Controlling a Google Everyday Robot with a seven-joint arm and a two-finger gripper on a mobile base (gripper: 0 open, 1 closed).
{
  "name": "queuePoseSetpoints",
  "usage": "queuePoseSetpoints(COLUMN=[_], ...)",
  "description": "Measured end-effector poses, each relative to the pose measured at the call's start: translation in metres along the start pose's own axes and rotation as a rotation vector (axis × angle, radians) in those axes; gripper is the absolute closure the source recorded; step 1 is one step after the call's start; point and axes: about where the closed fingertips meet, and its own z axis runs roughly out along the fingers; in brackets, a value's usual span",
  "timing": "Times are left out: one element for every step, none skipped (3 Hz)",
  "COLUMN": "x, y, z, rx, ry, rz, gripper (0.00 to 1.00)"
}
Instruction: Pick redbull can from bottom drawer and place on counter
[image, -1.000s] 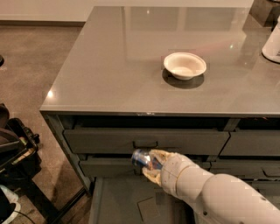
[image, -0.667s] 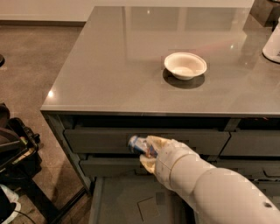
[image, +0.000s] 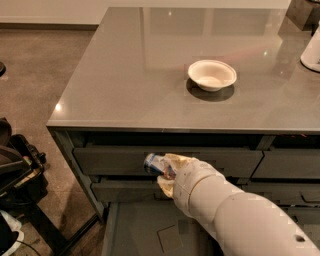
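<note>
While the gripper (image: 164, 172) is pinching the can (image: 153, 163) by one end, the can is hanging on its side in the air. It is sitting just in front of the grey drawer fronts (image: 110, 160), above the open bottom drawer (image: 135, 230) and a little under the edge of the counter (image: 130, 85).

I am thinking the first danger is this edge. If the arm is rising straight up, the can is likely hitting the overhang and twisting out of the fingers. The grip is also looking short (only one end is inside it, as far as I can see), so a knock may be sending the can back into the drawer. Later, a can which is lying sideways may be rolling on the glossy top toward the white bowl (image: 212, 75).
</note>
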Motion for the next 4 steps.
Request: queuePoseSetpoints(x=[-0.027,-0.064,-0.09,-0.122], y=[-0.03,-0.069,-0.093,-0.097], z=[-0.011,-0.03,-0.037,-0.009], rx=[0.016,0.031,0.026,-0.014], ry=[-0.038,-0.087,-0.133,-0.259], rz=[-0.093,-0.224,-0.315,-0.379], gripper=[1.0,1.0,1.0,1.0])
